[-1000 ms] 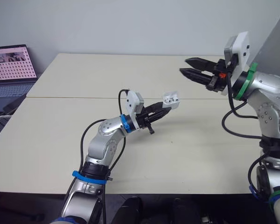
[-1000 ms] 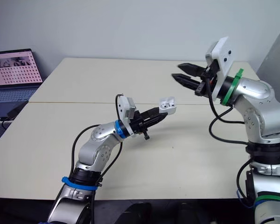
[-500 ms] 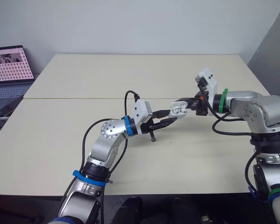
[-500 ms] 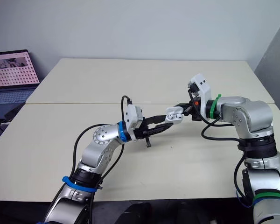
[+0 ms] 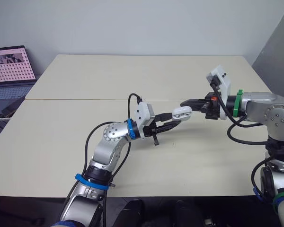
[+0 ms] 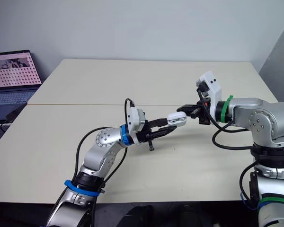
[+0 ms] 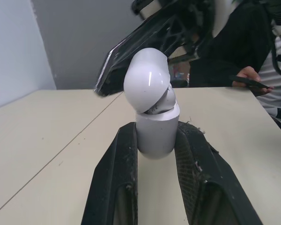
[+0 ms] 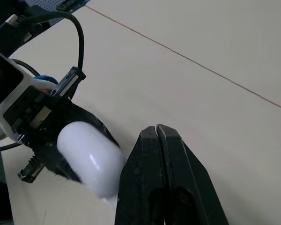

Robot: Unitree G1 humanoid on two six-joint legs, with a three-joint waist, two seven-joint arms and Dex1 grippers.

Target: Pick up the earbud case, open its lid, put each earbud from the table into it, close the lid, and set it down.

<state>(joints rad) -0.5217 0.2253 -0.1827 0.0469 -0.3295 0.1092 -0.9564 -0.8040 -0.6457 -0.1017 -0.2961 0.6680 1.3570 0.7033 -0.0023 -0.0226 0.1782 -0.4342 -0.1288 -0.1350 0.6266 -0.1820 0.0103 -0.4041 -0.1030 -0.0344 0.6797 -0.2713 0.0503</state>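
My left gripper (image 5: 172, 121) is shut on the base of the white earbud case (image 5: 181, 112) and holds it above the middle of the table (image 5: 85, 80). In the left wrist view the case (image 7: 153, 123) stands between the two black fingers (image 7: 125, 165). Its rounded lid (image 7: 146, 83) leans over the base with a narrow gap left. My right gripper (image 5: 184, 102) is shut, and its tips sit just behind the lid. From the right wrist the joined fingers (image 8: 157, 140) lie beside the case (image 8: 91, 158).
A laptop (image 5: 9, 66) with a lit screen sits off the table's far left corner. A person's hand (image 7: 249, 74) holding a dark object shows beyond the table's right side. A seam (image 5: 75, 99) runs across the tabletop.
The right gripper came down from high on the right, shut, and reached the case's lid. The lid has swung from open to nearly shut. The left gripper shifted slightly right with the case.
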